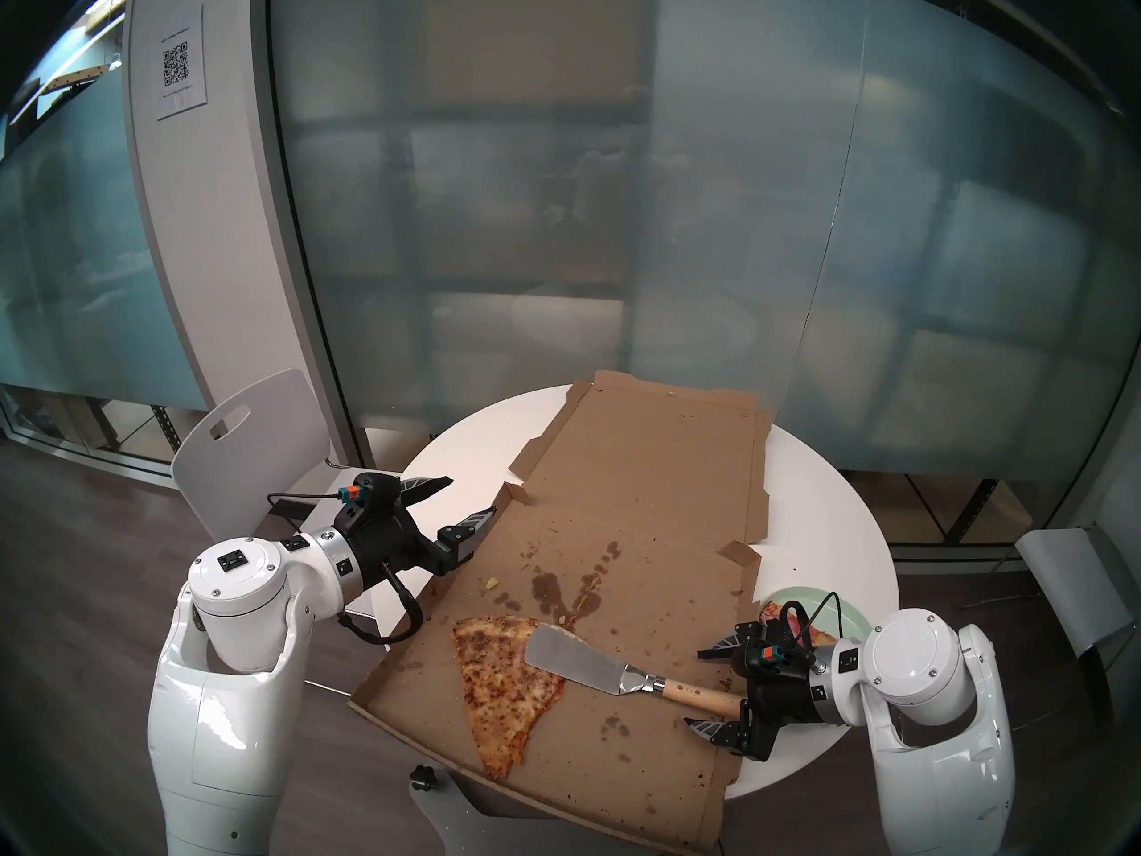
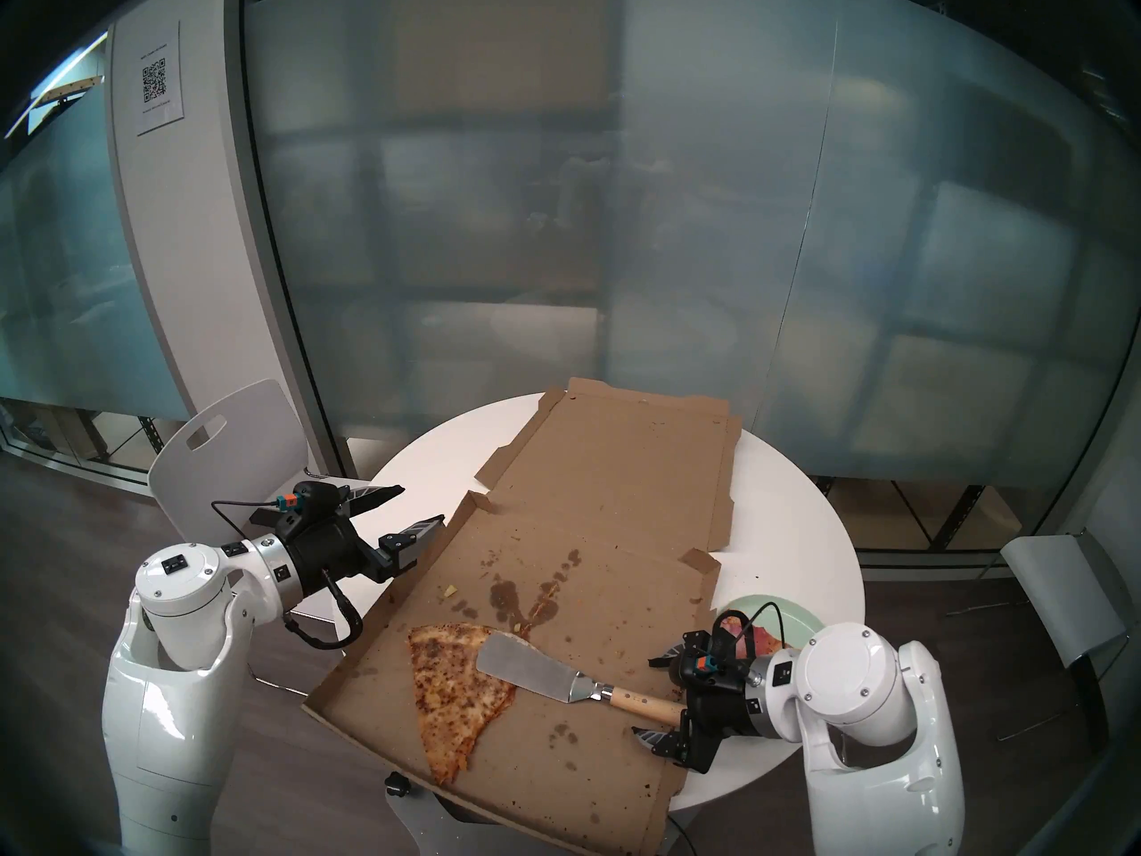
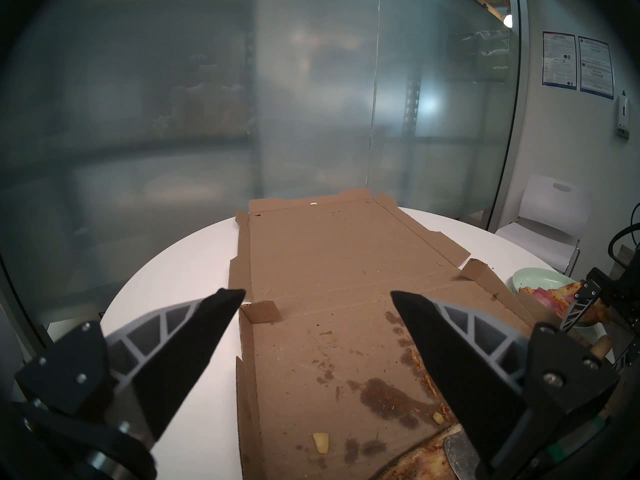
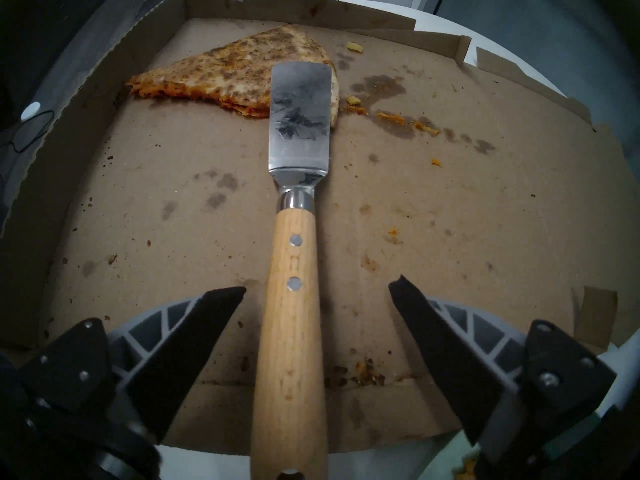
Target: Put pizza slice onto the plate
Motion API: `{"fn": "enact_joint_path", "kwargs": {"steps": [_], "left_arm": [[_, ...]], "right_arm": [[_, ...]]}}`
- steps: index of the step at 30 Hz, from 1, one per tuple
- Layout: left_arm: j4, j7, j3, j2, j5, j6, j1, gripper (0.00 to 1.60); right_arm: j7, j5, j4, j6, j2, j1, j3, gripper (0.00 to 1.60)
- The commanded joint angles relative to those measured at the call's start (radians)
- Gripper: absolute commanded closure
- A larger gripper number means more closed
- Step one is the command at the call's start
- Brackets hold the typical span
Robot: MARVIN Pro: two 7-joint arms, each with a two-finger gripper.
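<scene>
A round white bench (image 1: 821,502) stands in a room with a dark wood floor and a long wall of frosted glass (image 1: 617,187). A white post to the left of the glass has a paper sign with a square code (image 1: 179,64) on it. A white chair (image 1: 247,447) sits by the bench on its left side, and a grey chair (image 1: 1062,589) sits off to the right.

A big brown pizza box (image 1: 617,496) lies open and flat on the bench. It has dark grease spots and crumbs on it. A plain speckled slice (image 1: 500,669) lies in the near part of the box. A spatula (image 1: 593,663) with a wooden handle lies in the box too, and its metal blade rests on that slice.

The plate (image 3: 530,278) is pale green and sits on the bench just right of the box. The pizza slice (image 3: 550,295) with pink ham lies on the plate.

The right end effector (image 4: 317,288) is at the right edge of the box. Its fingers are spread wide on both sides of the spatula handle and do not touch it. The left end effector (image 3: 317,295) is by the left edge of the box, spread wide and holding nothing.
</scene>
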Motion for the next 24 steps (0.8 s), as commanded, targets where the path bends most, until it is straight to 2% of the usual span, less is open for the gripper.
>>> {"fn": "enact_joint_path", "kwargs": {"steps": [1, 7, 8, 10, 11, 13, 21, 24], "left_arm": [[-0.019, -0.003, 0.001, 0.002, 0.0, -0.003, -0.004, 0.0], [-0.019, -0.003, 0.001, 0.002, 0.0, -0.004, -0.004, 0.0], [-0.019, -0.003, 0.001, 0.002, 0.0, -0.004, -0.004, 0.0], [-0.019, -0.003, 0.001, 0.002, 0.0, -0.004, -0.004, 0.0], [-0.019, -0.003, 0.001, 0.002, 0.0, -0.004, -0.004, 0.0], [-0.018, -0.003, 0.001, 0.002, 0.0, -0.004, -0.004, 0.0], [-0.019, -0.003, 0.001, 0.002, 0.0, -0.004, -0.004, 0.0], [-0.019, -0.003, 0.001, 0.002, 0.0, -0.003, -0.004, 0.0]], "right_arm": [[0.02, 0.101, -0.082, 0.026, -0.045, 0.011, 0.085, 0.0], [0.036, 0.191, -0.118, 0.048, -0.075, 0.011, 0.196, 0.0], [0.036, 0.231, -0.122, 0.054, -0.092, 0.015, 0.24, 0.0], [0.037, 0.269, -0.121, 0.056, -0.106, 0.022, 0.282, 0.0], [0.037, 0.269, -0.121, 0.056, -0.106, 0.022, 0.282, 0.0], [0.036, 0.315, -0.118, 0.067, -0.119, 0.036, 0.339, 0.0], [0.03, 0.414, -0.094, 0.064, -0.146, 0.064, 0.442, 0.0], [0.014, 0.463, -0.081, 0.066, -0.179, 0.088, 0.476, 0.0]]}}
